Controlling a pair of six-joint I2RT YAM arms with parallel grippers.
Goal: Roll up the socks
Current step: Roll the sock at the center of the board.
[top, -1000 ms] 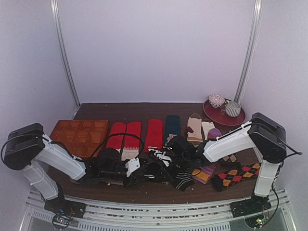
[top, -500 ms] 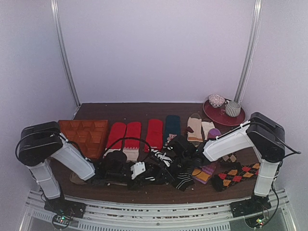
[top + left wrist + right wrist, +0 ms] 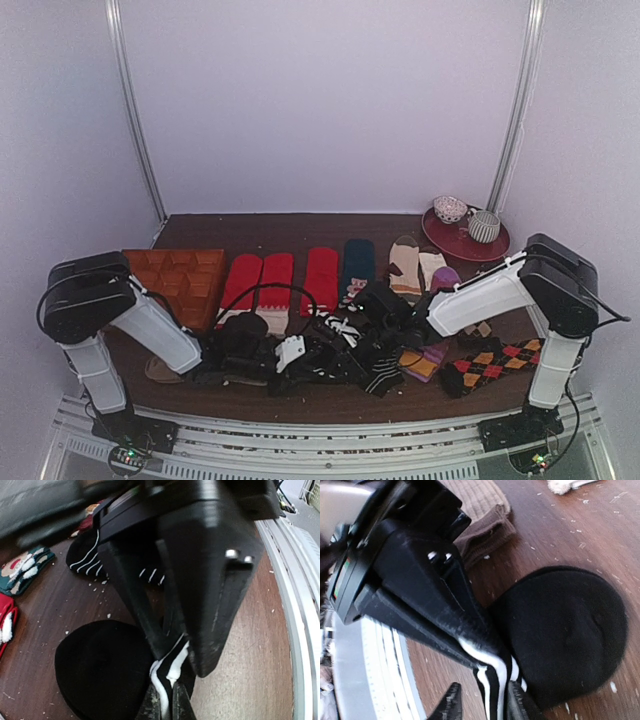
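Left wrist view: the left pincer (image 3: 166, 706) is pressed together on the white-banded cuff of the black sock (image 3: 102, 672). It is likely pinning that edge so a roll can start, and the toe end lies flat on the tabletop (image 3: 245, 680). The right pincer (image 3: 485, 702) faces it head-on, spread, straddling the same cuff without gripping, probably ready to tuck or take over. Farther off, at eleven o'clock, lies the striped sock (image 3: 87, 560). Red socks (image 3: 262, 282) sit off toward nine.

Pale lilac walls (image 3: 320, 100) all round, evenly lit. Metal uprights (image 3: 134, 110) in the back corners, dark wooden table (image 3: 290, 228) below
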